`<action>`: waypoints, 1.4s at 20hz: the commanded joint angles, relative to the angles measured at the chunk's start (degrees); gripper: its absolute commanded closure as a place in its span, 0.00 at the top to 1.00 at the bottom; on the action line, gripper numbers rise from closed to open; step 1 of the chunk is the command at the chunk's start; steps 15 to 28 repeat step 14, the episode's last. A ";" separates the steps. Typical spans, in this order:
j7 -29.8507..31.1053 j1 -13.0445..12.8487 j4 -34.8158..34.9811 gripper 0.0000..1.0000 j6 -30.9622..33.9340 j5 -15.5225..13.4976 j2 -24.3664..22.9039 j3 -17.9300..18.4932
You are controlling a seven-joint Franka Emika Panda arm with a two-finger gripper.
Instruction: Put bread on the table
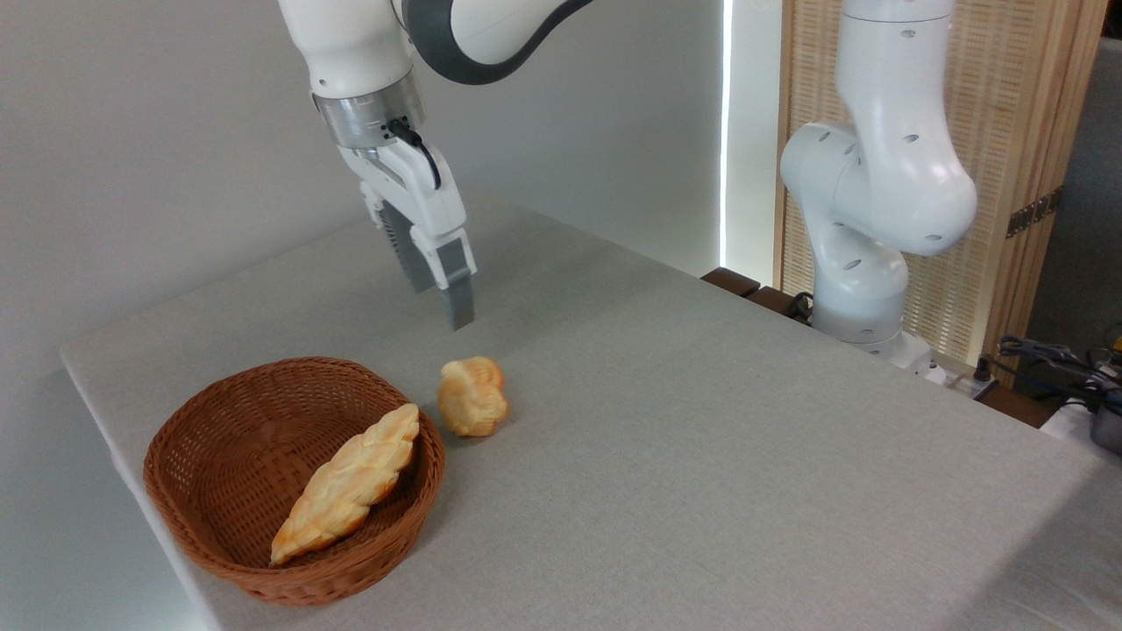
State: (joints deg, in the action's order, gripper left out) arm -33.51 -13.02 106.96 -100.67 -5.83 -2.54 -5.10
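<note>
The gripper (436,296) is hanging above the table (701,421), tilted so its fingers (456,294) are pointing down and slightly to the right. The two fingers are showing one behind the other, overlapping in this view, with only a narrow offset between them, but they are wide apart. Nothing is sitting between them and they are touching nothing; their tips are hovering clear of the cloth.

The bread (472,397), a small orange-golden bun with a knobbly top, is lying on the grey-beige table surface, below the fingertips and a little to the right, apart from them. It is resting just beside the right rim of the brown wicker basket (219,456), outside it; whether it is touching the rim cannot be told.

Inside the basket a longer pale-yellow braided loaf (347,484) is leaning diagonally, its upper end propped on the rim near the bun. The arm's white base (863,289) is standing at the far right edge of the table.
</note>
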 commanded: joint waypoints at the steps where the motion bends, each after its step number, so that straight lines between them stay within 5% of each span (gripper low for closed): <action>1: -0.06 0.37 -0.70 1.00 -6.01 -0.06 0.52 2.28; 5: -0.32 0.45 -0.61 1.00 -9.53 3.18 1.31 3.86; 12: 4.94 0.28 -0.61 1.00 -10.77 3.37 2.89 5.28; 28: 4.69 0.28 -0.61 1.00 -10.68 3.45 2.98 5.27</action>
